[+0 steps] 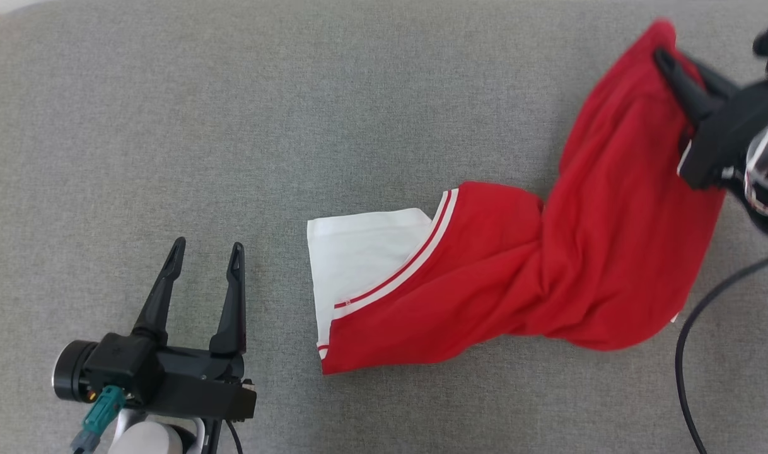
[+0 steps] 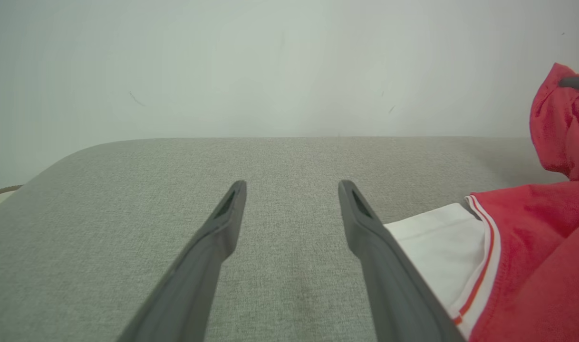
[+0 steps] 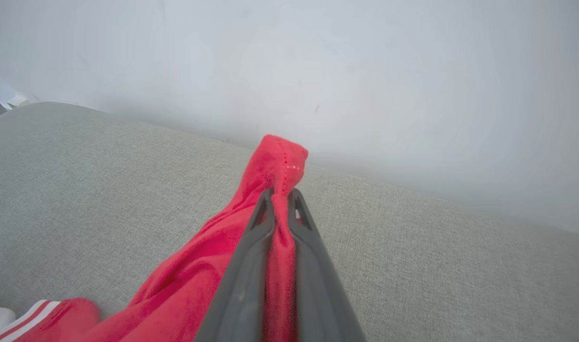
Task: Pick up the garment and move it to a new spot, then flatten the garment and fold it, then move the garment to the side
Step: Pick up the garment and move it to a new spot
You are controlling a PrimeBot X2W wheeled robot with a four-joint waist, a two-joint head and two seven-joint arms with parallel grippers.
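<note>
At the lower left of the head view, the left gripper (image 1: 207, 249) is hovering over the grey fabric-covered tabletop (image 1: 359, 94), its two dark fingers spread wide with nothing between them. It is sitting well apart from the cloth. In the left wrist view, its right finger (image 2: 365, 228) is overlapping the garment's white edge, and a pale wall (image 2: 270, 71) is rising behind the tabletop's far edge.

Moving right, the garment (image 1: 611, 252) is lying across the middle and right of the tabletop. Its left end is resting flat, showing a white panel (image 1: 359, 252) bordered by a white band with a thin red stripe (image 1: 415, 261). From there the red cloth is bunching into folds and stretching up toward the far right corner.

At the upper right, the right gripper (image 1: 671, 63) is pinching the red garment's raised end. In the right wrist view its fingers are pressing close together on a ridge of red cloth, and a small hooded tip of fabric (image 3: 282, 159) is poking out past the fingertips, lifted off the tabletop.

A black cable (image 1: 686, 340) is curving down along the right edge.
</note>
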